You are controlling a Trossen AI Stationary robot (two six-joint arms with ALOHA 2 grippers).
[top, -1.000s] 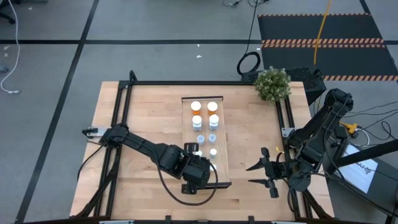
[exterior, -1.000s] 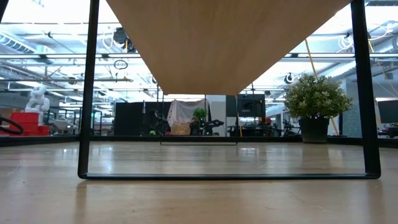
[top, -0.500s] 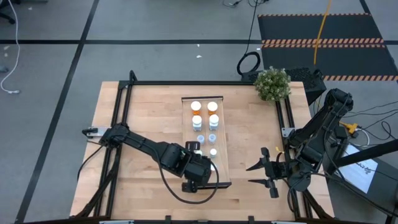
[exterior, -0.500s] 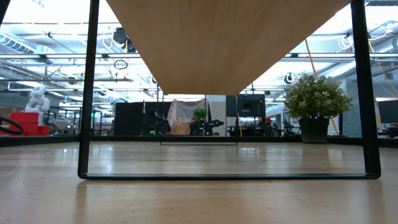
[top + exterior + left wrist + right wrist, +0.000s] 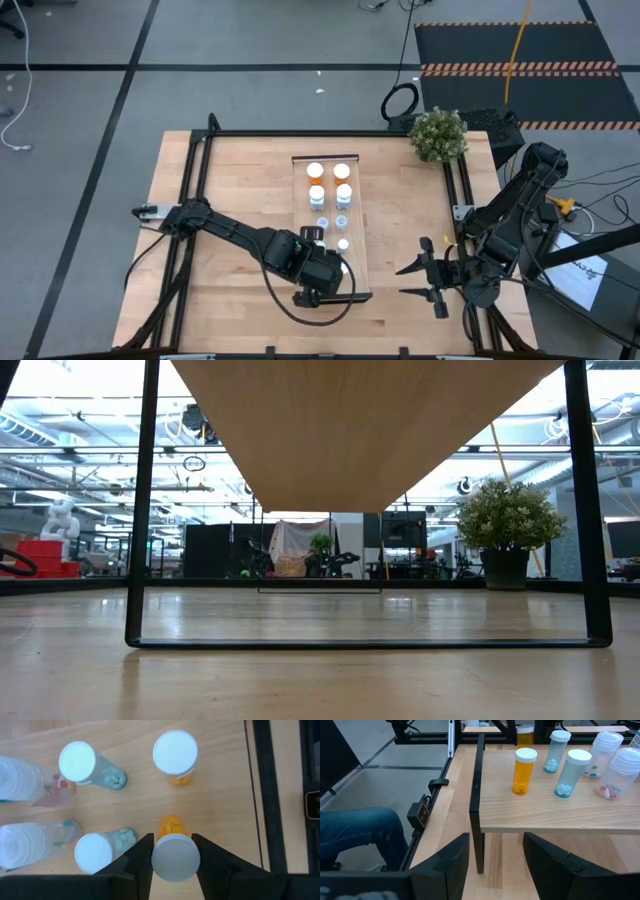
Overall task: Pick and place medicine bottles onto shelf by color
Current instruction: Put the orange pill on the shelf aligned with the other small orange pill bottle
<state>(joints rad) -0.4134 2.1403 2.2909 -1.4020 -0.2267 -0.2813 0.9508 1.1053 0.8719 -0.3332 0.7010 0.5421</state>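
So the shelf (image 5: 332,225) sits mid-tabletop (image 5: 240,180), long axis running from the near edge toward the far edge, with dark end frames. Plenty of bare wood on both sides of it, more on the left. The left gripper (image 5: 175,851) is over the near end of the shelf, jaws clamped on the white cap of an orange bottle (image 5: 172,852) that stands upright, right by the dark end edge (image 5: 265,795). Another orange bottle (image 5: 176,757) stands beside it along that same edge, apart from it, and two bottles with blue-green pills (image 5: 92,766) stand just behind, all upright with caps up. The clear wide jars (image 5: 22,777) sit farther in. The right gripper (image 5: 425,283) waits off to the right near the tabletop's front corner, jaws apart and holding nothing, well clear of the shelf. A potted plant (image 5: 438,135) is at the far right corner. The floor around is grey with black tape lines, and the room behind looks like a big open lab.
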